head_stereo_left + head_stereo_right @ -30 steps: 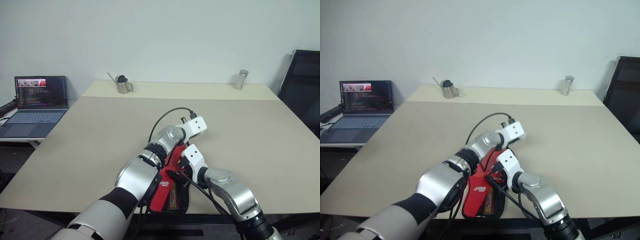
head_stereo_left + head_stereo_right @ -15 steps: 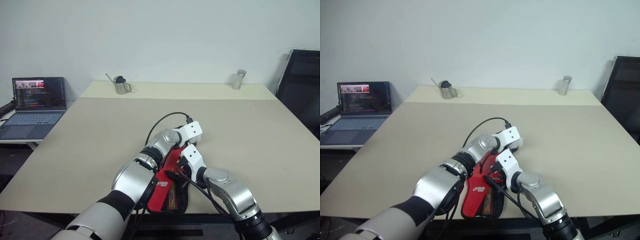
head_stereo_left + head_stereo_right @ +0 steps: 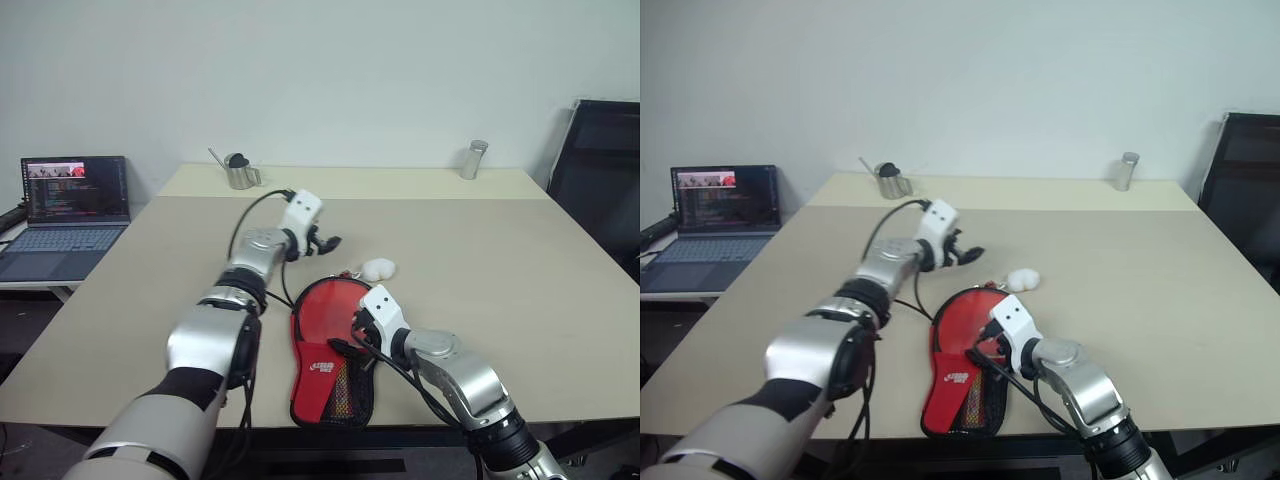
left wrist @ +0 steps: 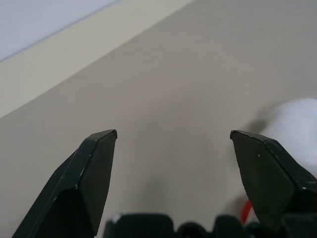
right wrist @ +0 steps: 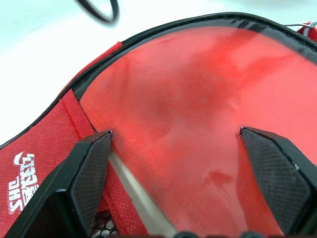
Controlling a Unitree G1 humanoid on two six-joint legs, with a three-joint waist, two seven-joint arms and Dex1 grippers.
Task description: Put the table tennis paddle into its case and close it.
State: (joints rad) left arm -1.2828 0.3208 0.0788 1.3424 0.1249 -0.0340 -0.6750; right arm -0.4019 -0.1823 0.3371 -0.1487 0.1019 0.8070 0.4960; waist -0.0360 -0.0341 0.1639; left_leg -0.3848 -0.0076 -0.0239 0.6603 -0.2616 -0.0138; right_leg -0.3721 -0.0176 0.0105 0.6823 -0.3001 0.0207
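The case (image 3: 318, 385) lies at the table's near edge, red side up with a white logo and a black mesh pocket. Its round end has a clear window, and the table tennis paddle's red face (image 5: 198, 99) lies inside, ringed by the black zip edge. My right gripper (image 5: 176, 131) hovers open just over that red face, one finger near each side, also seen as my right gripper (image 3: 352, 335). My left gripper (image 3: 327, 242) is up off the table beyond the case and to its left, open and empty, its fingers (image 4: 94, 163) wide apart.
A small white lump (image 3: 378, 268) lies just beyond the case. A metal jug (image 3: 240, 172) and a metal cylinder (image 3: 470, 160) stand at the table's far edge. A laptop (image 3: 70, 200) sits on a side desk at left; a black chair (image 3: 600, 170) at right.
My left gripper let go and opened, then swung up and to the left away from the case, uncovering its round end. The right gripper stayed put.
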